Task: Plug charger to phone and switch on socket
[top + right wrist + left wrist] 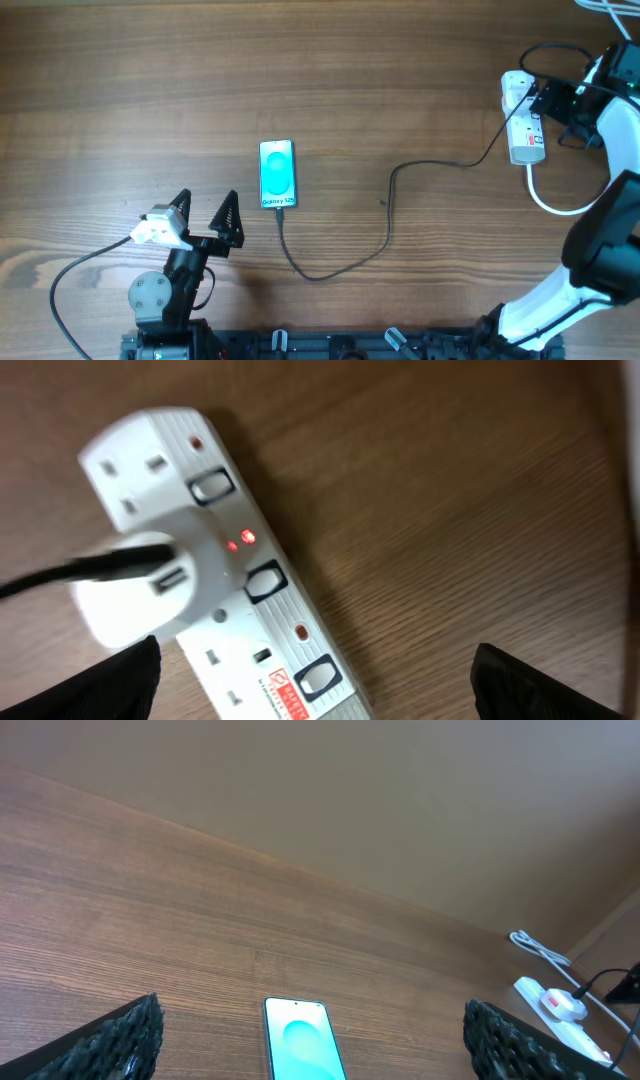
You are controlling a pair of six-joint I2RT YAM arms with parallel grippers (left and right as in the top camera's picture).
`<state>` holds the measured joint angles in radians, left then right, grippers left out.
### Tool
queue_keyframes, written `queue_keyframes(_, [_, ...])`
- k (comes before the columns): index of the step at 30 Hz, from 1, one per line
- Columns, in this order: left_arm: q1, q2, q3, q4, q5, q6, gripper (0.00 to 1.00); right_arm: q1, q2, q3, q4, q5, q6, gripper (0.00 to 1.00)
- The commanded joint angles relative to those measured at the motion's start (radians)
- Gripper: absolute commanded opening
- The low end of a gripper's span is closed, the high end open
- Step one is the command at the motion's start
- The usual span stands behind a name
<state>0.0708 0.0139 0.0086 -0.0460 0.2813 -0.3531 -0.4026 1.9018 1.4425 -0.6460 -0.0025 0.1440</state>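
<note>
Charger (389, 215) (thin, black) snakes between phone (277, 173) and socket (527, 140).

A: Where does the phone (277, 173) lie?
B: Flat on the table (120, 90), near the middle. The left gripper (205, 212) is near it, to its left and closer to the robot's base.
A: And the socket (527, 135)?
B: Far at the right, well apart from the phone. The charger (388, 215) lies between them: one end at the phone's near edge, its plug in the socket.
</note>
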Motion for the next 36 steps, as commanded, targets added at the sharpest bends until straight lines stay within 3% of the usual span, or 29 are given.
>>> queue_keyframes(1, [0.004, -0.011, -0.003, -0.005, -0.003, 0.005, 1.0, -0.003, -0.209, 0.012, 0.005, 0.005, -0.011, 1.0])
queue_keyframes(13, [0.004, -0.011, -0.003, -0.005, -0.003, 0.005, 1.0, 0.014, -0.797, 0.012, 0.002, 0.005, -0.012, 1.0])
queue_keyframes(22, [0.004, -0.011, -0.003, -0.005, -0.003, 0.005, 1.0, 0.355, -0.914, -0.068, -0.001, 0.005, -0.011, 1.0])
queue_keyframes(28, [0.004, -0.011, -0.003, -0.005, -0.003, 0.005, 1.0, 0.383, -0.921, -0.265, -0.002, 0.005, -0.012, 1.0])
queue_keyframes(36, [0.004, -0.011, -0.003, -0.005, -0.003, 0.005, 1.0, 0.383, -1.035, -0.769, -0.002, 0.005, -0.011, 1.0])
